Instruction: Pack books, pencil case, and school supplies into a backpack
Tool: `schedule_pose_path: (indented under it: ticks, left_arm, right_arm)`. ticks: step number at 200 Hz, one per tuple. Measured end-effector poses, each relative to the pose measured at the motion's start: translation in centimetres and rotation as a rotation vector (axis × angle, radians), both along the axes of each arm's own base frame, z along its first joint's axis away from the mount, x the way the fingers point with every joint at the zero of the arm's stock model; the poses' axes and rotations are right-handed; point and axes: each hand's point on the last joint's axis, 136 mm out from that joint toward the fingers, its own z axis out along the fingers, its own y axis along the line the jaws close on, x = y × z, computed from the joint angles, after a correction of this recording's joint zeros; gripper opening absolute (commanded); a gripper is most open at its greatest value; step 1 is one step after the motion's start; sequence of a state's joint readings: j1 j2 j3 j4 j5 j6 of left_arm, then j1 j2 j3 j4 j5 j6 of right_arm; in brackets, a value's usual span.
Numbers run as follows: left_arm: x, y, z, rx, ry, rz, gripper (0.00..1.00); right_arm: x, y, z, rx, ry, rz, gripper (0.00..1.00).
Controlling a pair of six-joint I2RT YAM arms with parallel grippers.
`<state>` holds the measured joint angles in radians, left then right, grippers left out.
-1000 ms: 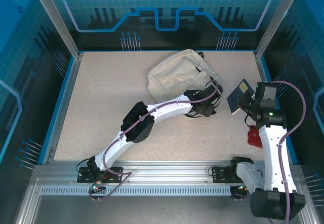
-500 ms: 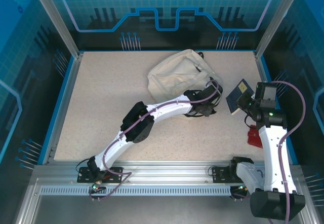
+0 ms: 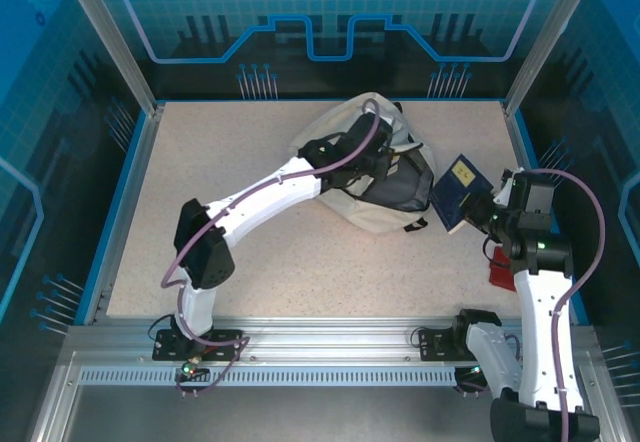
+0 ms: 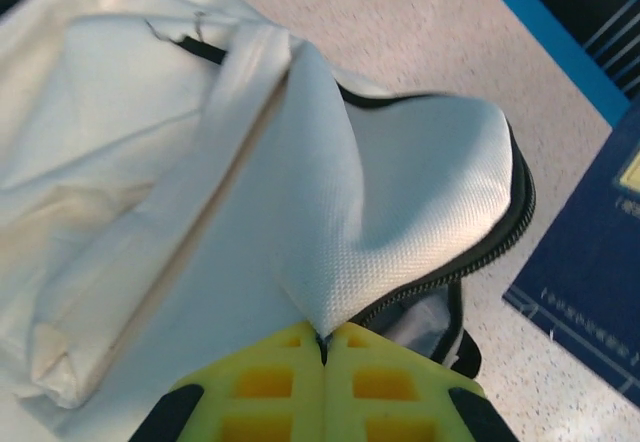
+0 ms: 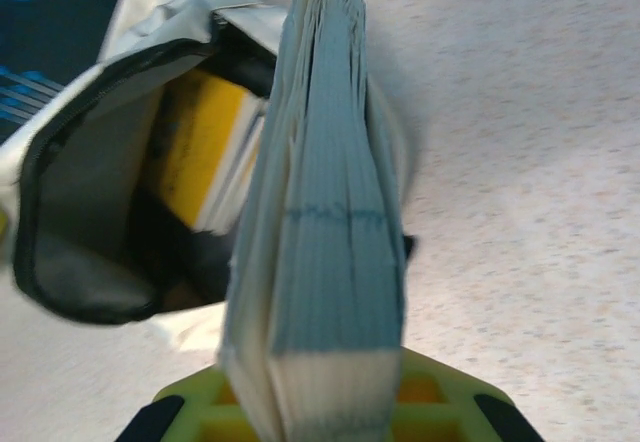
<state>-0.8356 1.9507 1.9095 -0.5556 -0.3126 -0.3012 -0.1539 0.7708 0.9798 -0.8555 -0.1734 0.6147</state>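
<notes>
The cream backpack point(image 3: 335, 147) lies at the back centre of the table, its dark-lined mouth point(image 3: 402, 194) facing right. My left gripper point(image 4: 322, 340) is shut on a fold of the backpack's cream fabric point(image 4: 400, 202) by the zip and holds that flap up; from above the left gripper point(image 3: 393, 169) sits over the mouth. My right gripper point(image 5: 325, 394) is shut on a dark blue book point(image 5: 320, 212), seen edge-on just right of the mouth. From above the book point(image 3: 457, 192) tilts toward the bag. A yellow book point(image 5: 200, 152) lies inside the backpack.
A red object point(image 3: 500, 265) lies at the table's right edge, partly under my right arm. Blue rails point(image 3: 130, 192) border the table. Bare tabletop point(image 3: 220, 162) spreads left of and in front of the backpack.
My left gripper closed on the backpack's fabric, and the arm swung up and back over the bag, pulling its mouth open. My right gripper brought the blue book slightly closer to the opening.
</notes>
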Motion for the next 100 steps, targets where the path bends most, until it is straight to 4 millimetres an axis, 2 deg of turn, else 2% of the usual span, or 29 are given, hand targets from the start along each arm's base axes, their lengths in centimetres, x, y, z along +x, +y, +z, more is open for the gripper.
schedule_pose_path:
  ticks: [28, 52, 100]
  left_arm:
    - [-0.3, 1.2, 1.2, -0.011, -0.031, 0.006, 0.00]
    - [-0.9, 1.6, 1.6, -0.024, -0.041, 0.004, 0.00]
    - [-2.2, 2.8, 2.8, -0.060, -0.064, -0.004, 0.00]
  right_arm:
    - [0.5, 2.9, 1.0, 0.148, -0.054, 0.108, 0.00]
    - [1.3, 4.6, -0.2, 0.268, -0.031, 0.164, 0.00]
    - [2.4, 6.5, -2.3, 0.394, 0.026, 0.203, 0.00]
